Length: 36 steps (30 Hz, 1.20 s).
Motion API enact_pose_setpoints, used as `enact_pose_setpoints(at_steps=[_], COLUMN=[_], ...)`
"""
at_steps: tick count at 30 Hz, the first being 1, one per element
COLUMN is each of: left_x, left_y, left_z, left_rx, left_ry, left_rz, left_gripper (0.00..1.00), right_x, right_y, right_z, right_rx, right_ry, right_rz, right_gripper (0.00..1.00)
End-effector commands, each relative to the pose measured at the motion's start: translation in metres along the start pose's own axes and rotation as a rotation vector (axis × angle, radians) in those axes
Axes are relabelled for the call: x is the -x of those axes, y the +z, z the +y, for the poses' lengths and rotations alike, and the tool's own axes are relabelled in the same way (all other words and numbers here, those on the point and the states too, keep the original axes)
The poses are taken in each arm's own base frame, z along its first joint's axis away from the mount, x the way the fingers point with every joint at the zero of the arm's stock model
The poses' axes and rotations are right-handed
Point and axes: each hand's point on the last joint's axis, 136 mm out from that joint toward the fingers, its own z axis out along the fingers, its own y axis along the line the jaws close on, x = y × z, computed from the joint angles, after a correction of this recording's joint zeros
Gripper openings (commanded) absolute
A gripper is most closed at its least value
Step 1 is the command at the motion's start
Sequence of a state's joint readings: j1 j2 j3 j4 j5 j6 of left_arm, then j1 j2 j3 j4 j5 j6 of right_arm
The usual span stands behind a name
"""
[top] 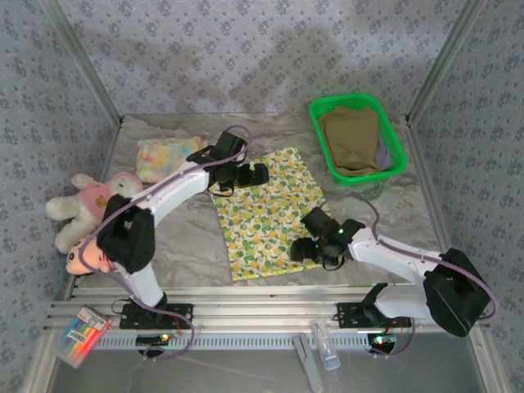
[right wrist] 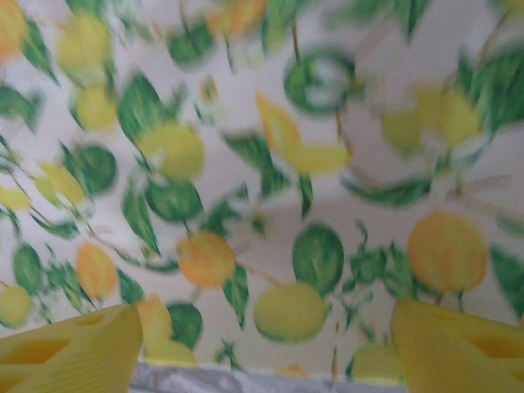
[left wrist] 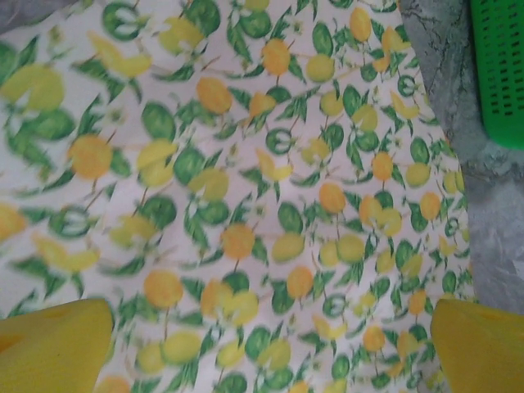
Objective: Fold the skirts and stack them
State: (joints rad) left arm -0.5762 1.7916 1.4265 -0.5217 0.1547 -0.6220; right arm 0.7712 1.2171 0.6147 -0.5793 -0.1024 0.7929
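Pastel skirt (top: 168, 157) folded at ten o'clock, floral skirt (top: 266, 214) flat beneath left gripper (top: 252, 175) and right gripper (top: 300, 249) (both wide, empty) — olive skirt (top: 350, 139) waits in basket (top: 345, 100).

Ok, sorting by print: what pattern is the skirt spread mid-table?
The skirt: white with yellow-orange fruit and green leaves; best in left wrist view.

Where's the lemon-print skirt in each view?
Top external: lemon-print skirt lies flat mid-table, left of and nearer than the green basket.
Left wrist: skirt runs across from the left edge; basket top right.
Right wrist: skirt, blurred close-up, hem along the bottom.
Shared landmark: marble tabletop, right of the skirt in left wrist, below it in right wrist.
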Motion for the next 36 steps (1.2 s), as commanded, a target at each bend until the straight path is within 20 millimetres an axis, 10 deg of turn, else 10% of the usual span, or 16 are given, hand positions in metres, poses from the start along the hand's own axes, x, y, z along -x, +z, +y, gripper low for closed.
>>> enact_pose_setpoints(at_steps=[1, 19, 24, 29, 36], left_x=[0.003, 0.031, 0.069, 0.09, 0.051], left_y=[0.029, 0.177, 0.141, 0.056, -0.003], left_z=[0.008, 0.035, 0.024, -0.021, -0.023], left_rx=[0.013, 0.039, 0.026, -0.096, -0.175], left_ry=[0.019, -0.071, -0.028, 0.034, -0.057], left_rz=[0.08, 0.237, 0.178, 0.062, -0.006], left_gripper=[1.0, 1.0, 1.0, 1.0, 1.0], right_x=[-0.044, -0.014, 0.002, 0.005, -0.002], right_y=[0.007, 0.02, 0.002, -0.037, -0.046], right_z=[-0.026, 0.016, 0.018, 0.004, -0.063], right_rx=[-0.059, 0.036, 0.001, 0.034, 0.039], right_ry=[0.008, -0.005, -0.004, 0.158, 0.531], right_rz=[0.145, 0.089, 0.036, -0.081, -0.197], right_gripper=[0.87, 0.86, 0.87, 0.88, 0.82])
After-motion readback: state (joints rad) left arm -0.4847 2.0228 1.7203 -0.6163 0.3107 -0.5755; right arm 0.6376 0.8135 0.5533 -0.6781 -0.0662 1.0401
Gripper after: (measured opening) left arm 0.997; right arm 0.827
